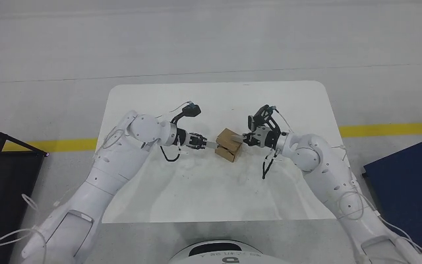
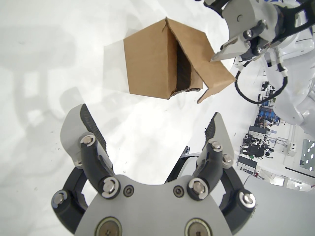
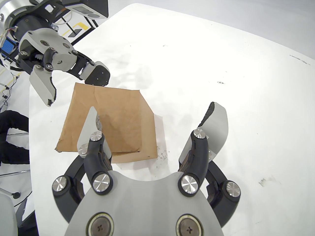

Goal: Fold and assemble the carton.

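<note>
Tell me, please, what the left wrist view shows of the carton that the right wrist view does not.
Left wrist view: the end of the carton, with a dark gap under a raised flap, and one finger of the right gripper at that flap's edge. Right wrist view: the flap's broad outer face, with the left gripper by the carton's far corner. Both: the carton on the white table, and both grippers' fingers open.

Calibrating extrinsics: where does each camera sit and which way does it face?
Top view: overhead, looking down at the table; left gripper and right gripper flank the carton.
Left wrist view: left wrist, faces the carton's open end; left gripper foreground.
Right wrist view: right wrist, faces the carton's flat panel; right gripper foreground.
Shared: both wrist views show the carton and the opposite gripper.
</note>
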Robot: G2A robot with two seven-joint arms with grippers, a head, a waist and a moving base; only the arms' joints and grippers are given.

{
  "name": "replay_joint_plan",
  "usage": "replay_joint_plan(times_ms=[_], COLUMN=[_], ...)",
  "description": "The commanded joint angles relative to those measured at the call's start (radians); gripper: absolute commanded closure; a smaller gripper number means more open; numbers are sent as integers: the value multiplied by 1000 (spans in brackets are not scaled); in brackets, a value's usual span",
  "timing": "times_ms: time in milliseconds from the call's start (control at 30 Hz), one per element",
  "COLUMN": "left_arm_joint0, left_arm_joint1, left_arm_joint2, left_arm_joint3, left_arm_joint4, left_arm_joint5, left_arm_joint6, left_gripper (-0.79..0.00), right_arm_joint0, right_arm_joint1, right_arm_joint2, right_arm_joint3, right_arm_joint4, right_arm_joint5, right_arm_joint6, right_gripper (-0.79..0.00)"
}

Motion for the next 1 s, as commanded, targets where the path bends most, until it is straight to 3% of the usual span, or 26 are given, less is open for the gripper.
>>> replay_joint_plan(times_ms=[0, 233, 367, 633, 833, 967], left_arm_joint0=[-5, -27, -35, -43, -47, -55], left_arm_joint1=[-3, -12, -16, -20, -23, -27], left_arm_joint2=[12, 47, 58, 67, 77, 92], left_arm_joint3=[9, 35, 45, 57, 67, 75], left_arm_joint4=[5, 22, 22, 17, 21, 35], left_arm_joint5=[-1, 11, 16, 19, 24, 36], left_arm_joint6=[5, 9, 19, 26, 32, 36], left_gripper=[-785, -785, -785, -785, -785, -785], right_arm_joint0=[-1, -5, -4, 5, 9, 11], right_arm_joint1=[0, -1, -1, -4, -6, -6], right_arm_joint2=[1, 5, 0, -12, -16, -17], right_arm_joint3=[0, -3, -6, 3, 8, 11], right_arm_joint4=[1, 11, 7, 6, 10, 11], right_arm_joint5=[-1, 0, -2, -2, -4, -9], right_arm_joint6=[-2, -8, 2, 22, 23, 27], right_gripper=[-736, -702, -723, -668, -699, -656])
